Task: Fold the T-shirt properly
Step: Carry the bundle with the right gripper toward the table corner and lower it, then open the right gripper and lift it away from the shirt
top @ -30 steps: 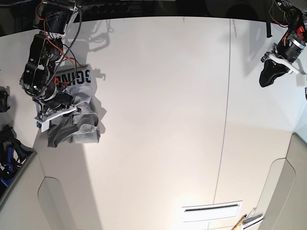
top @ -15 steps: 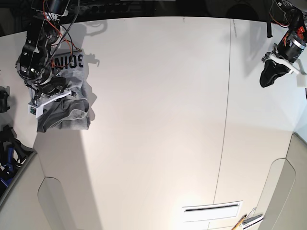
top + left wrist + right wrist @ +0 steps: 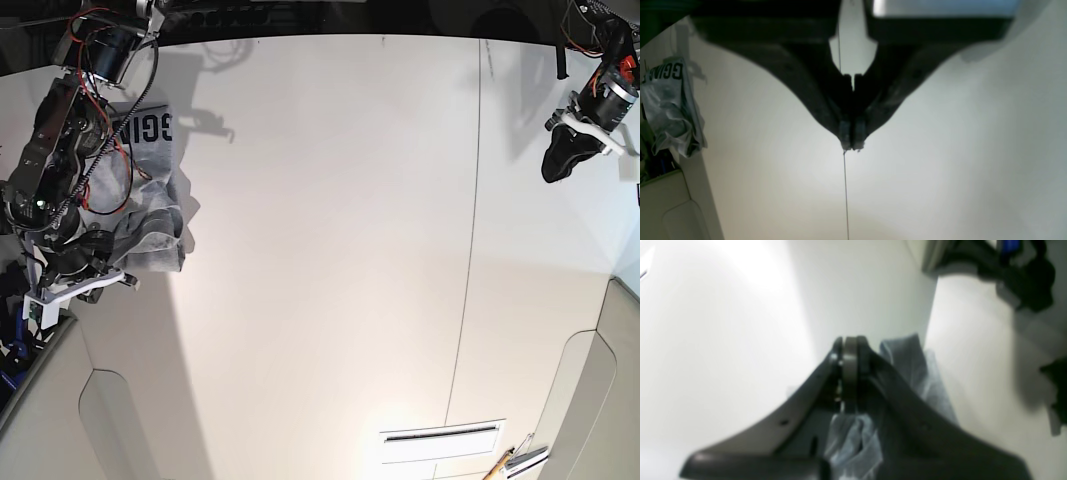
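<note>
Base view: the T-shirt [image 3: 150, 205] lies as a small, slightly wrinkled, folded grey packet at the far-left edge of the white table [image 3: 330, 250], well away from the table's long seam line [image 3: 470, 250], with part of its black lettering showing at the top of the packet. The right gripper [image 3: 85, 280] sits at the lower-left corner of that packet, by the table's edge. In the right wrist view its jaws look pressed together, with folds of grey cloth just behind and beneath them; whether any fabric is pinched between the tips I cannot tell, the picture being too blurred. The left gripper [image 3: 565, 155] hangs on the other side of the seam, near the table's far-right corner, well apart from the shirt. Left wrist view shows its pads [image 3: 845, 135] closed on each other with nothing between them, directly above the seam; the shirt is a small packet at that picture's left margin. Progress, as judged: nearly or wholly done. The garment is folded up compactly, not spread, sleeves not distinguishable, the near end somewhat rumpled. Left to do: little more than moving the arms away from it.
</note>
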Robot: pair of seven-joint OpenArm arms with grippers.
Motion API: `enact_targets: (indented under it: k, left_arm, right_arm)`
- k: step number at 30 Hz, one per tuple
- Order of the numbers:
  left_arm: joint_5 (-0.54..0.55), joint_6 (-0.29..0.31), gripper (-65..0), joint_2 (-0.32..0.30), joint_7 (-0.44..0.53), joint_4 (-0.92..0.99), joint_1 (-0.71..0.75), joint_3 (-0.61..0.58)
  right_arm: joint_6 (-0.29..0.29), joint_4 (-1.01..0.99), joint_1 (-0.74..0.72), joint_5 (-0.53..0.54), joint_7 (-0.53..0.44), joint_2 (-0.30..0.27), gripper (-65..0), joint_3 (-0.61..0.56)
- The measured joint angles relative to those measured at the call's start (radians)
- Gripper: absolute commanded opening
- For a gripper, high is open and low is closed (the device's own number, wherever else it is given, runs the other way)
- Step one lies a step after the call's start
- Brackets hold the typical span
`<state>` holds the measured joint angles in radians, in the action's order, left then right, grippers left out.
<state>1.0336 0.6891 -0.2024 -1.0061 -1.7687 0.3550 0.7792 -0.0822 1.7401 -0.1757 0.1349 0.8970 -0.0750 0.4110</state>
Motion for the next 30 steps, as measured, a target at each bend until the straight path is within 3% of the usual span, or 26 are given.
enact_targets:
  k: [5,10,13,19,25,30]
  left_arm:
    - [0.000,0.000,-65.0,0.000,0.000,0.000,0.000,0.000]
    - [0.033,0.000,-65.0,-0.003,-0.001,0.000,0.002,0.007]
    - [0.092,0.000,-65.0,-0.019,-0.065,0.000,0.005,0.009]
    - [0.166,0.000,-65.0,-0.039,-0.102,-0.025,0.085,0.073]
    - [0.367,0.000,-65.0,-0.044,-0.195,-0.032,0.214,0.255]
    - [0.415,0.000,-65.0,-0.041,-0.249,-0.031,0.383,0.274]
  right_arm:
    - [-0.045,0.093,0.031,0.047,0.030,0.000,-65.0,-0.001]
    - [-0.087,0.249,0.163,0.085,0.037,0.000,-65.0,-0.001]
    - [-0.114,0.332,0.269,0.113,0.041,-0.006,-65.0,-0.001]
    - [-0.156,0.443,0.509,0.100,0.053,-0.080,-65.0,-0.005]
    - [-0.169,0.564,0.706,0.116,0.097,-0.139,-65.0,-0.004]
    - [-0.210,0.590,0.843,0.165,0.140,-0.191,-65.0,-0.005]
